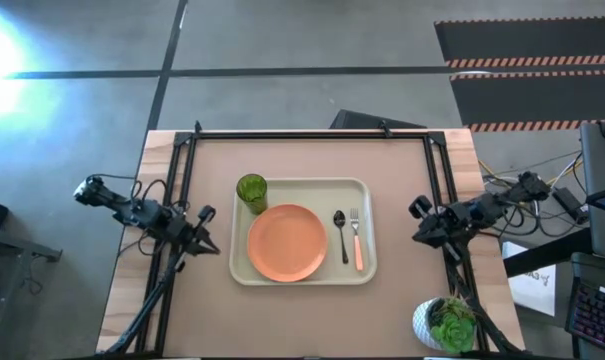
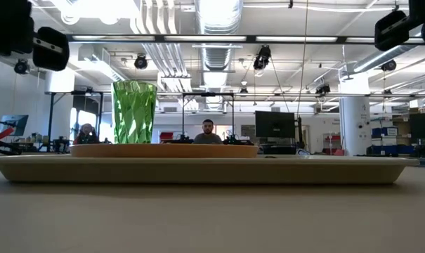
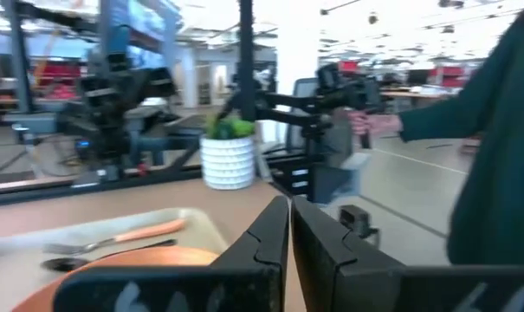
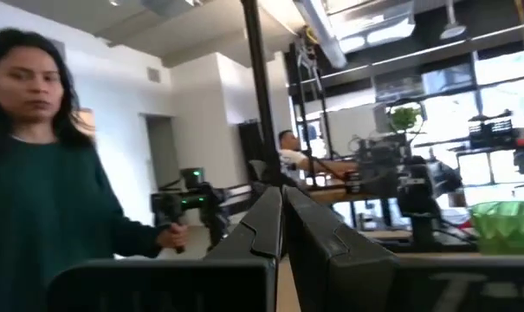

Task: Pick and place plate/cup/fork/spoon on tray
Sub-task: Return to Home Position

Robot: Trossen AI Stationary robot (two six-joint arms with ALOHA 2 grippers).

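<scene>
The cream tray [image 1: 367,270] lies mid-table. On it rest the orange plate [image 1: 286,242], the green cup [image 1: 251,190] upright at its far left corner, the dark spoon [image 1: 341,232] and the orange-handled fork [image 1: 357,240] side by side at its right. In the low view the cup [image 2: 134,112] stands behind the plate [image 2: 163,150] on the tray [image 2: 205,171]. My left gripper [image 1: 210,228] is shut and empty, raised left of the tray. My right gripper [image 1: 419,222] is shut and empty, raised right of the tray. The left wrist view shows the plate [image 3: 149,260], spoon [image 3: 75,263] and fork [image 3: 132,234].
A white pot with a green plant [image 1: 445,324] stands at the table's near right corner. A person in a dark green top holding a handheld device [image 4: 62,217] stands at the near side of the table. Other people sit in the room behind [image 2: 208,131].
</scene>
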